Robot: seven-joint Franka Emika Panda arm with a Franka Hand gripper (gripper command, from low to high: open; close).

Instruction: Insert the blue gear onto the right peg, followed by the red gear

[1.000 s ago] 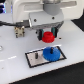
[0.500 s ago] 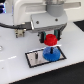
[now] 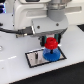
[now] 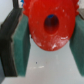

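Note:
My gripper (image 3: 50, 41) is shut on the red gear (image 3: 50, 45) and holds it just above the blue gear (image 3: 51, 54). The blue gear lies flat on the right part of the black-rimmed grey plate (image 3: 35, 54). The right peg comes up through the blue gear, its dark tip showing below the red gear. In the wrist view the red gear (image 4: 49, 22) fills the frame between the two green pads (image 4: 21, 47), and its centre hole shows dark. The blue gear can just be made out through that hole in the wrist view.
The plate's left peg (image 3: 37, 59) stands as a small dark pin on the bare left half of the plate. The white table (image 3: 15, 70) surrounds the plate. The robot's white arm body (image 3: 30, 15) hangs above and behind.
The gripper with the red gear has come down and moved to the exterior view's right, closing the gap to the blue gear. The blue gear has not moved.

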